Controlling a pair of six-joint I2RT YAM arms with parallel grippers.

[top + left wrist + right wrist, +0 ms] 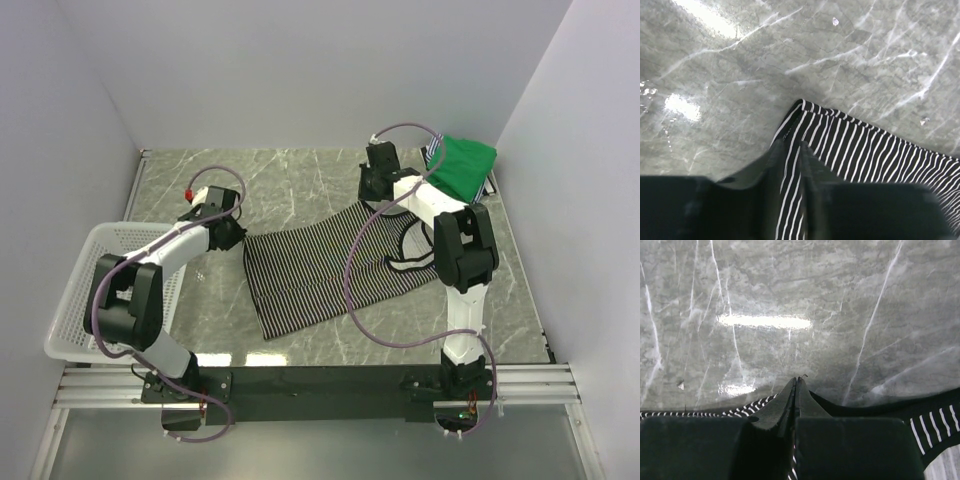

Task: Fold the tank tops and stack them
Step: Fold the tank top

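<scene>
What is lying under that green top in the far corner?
A bit of striped cloth peeks out from under the green top at its edges. The green top covers the rest, so what garment it is cannot be told.

A grey marble-patterned table (pixel 300 180) with pale veins filled the scene, glossy enough to show bright light reflections. A white plastic mesh basket (pixel 75 300) sat at the table's left edge, partly overhanging it. Plain pale walls (pixel 300 70) enclosed the table's far, left and right sides. A silver metal rail (pixel 540 383) ran along the table's near edge.
</scene>
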